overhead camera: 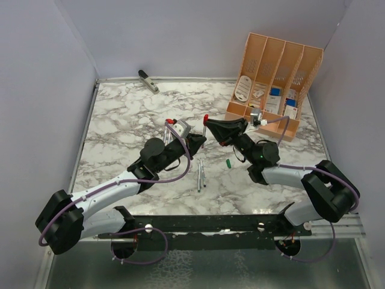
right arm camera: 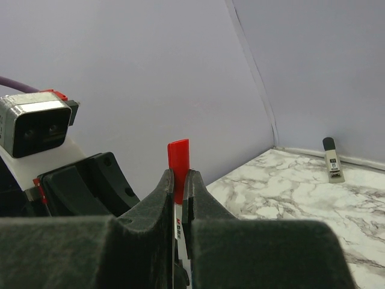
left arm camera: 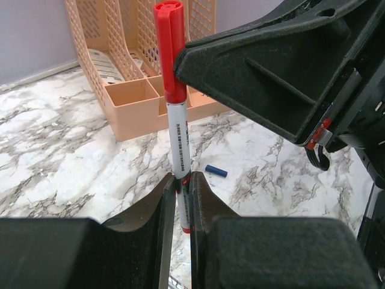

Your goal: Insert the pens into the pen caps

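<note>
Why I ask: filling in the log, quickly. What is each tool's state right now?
Left tool: closed on the red pen.
Right tool: closed on the red cap.

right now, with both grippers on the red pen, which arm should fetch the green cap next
Right, probably. The green cap lies on the table beside the right arm. The right gripper only pinches the red cap, while the left gripper holds the pen barrel.
</note>
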